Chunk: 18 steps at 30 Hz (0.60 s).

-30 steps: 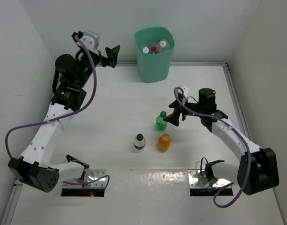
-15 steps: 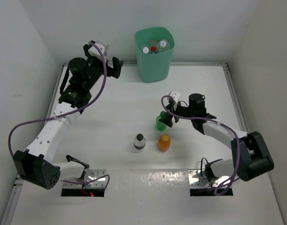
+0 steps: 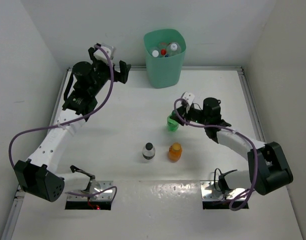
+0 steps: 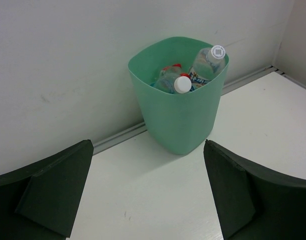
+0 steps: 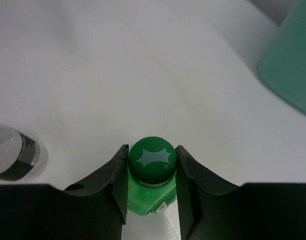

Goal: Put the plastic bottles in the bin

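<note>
Showing the right tool (image 3: 177,120) shut on the green bottle (image 5: 152,160), pinched at the neck just under the cap, right of centre in the overhead frame. Upright; hard to tell whether resting on the counter (image 3: 113,125) or just lifted. Well below the bin (image 3: 165,70) at upper centre.

Probably light, thin-walled and smooth. Likely to dent or slip if squeezed at the belly, so best held as now, at the stiffer neck.

Lower centre: a clear bottle (image 3: 149,151) with a black cap and, near it on the right, an orange bottle (image 3: 174,151), both upright and free. Several capped bottles (image 3: 164,50) already inside the mint-green bin.

Upper left: left tool (image 3: 123,72) spread wide, holding nothing, facing the bin.

Glossy white counter, hard and flat, faintly reflective near the bottom edge. Plain white walls (image 3: 218,30) on three sides.
</note>
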Tool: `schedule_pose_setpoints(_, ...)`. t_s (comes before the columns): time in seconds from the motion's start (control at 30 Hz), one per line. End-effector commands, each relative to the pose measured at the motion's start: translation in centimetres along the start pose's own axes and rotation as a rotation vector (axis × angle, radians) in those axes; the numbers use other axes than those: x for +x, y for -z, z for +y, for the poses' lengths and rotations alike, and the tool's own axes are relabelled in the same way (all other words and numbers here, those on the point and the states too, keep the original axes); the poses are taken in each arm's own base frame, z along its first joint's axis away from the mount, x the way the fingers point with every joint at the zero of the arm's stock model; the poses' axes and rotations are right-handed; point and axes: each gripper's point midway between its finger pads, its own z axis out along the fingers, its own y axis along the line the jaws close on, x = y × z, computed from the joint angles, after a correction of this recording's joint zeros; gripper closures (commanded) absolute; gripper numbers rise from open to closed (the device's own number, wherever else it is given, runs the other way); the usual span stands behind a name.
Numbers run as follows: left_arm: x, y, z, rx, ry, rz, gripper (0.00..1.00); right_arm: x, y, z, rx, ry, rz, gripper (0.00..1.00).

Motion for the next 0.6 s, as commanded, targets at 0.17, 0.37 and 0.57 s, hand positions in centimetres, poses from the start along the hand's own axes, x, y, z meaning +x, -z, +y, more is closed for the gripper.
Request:
schedule_pose_setpoints(0.17, -0.6, -0.3, -0.4, 0.024, -0.014, -0.041, 0.0, -20.7, 3.8, -7.7, 0.189, 0.14, -0.428, 1.0)
schedule_pose_setpoints(0.37, 0.5, -1.6, -0.8, 0.036, -0.011, -0.031, 0.0, -36.1, 6.9, -15.9, 0.332, 0.22, -0.742, 1.0)
schedule_pose_setpoints(0.57, 0.6, -2.3, 0.2, 0.009, -0.004, -0.026, 0.0, -36.8, 3.3, -24.5, 0.481, 0.201, -0.861, 1.0)
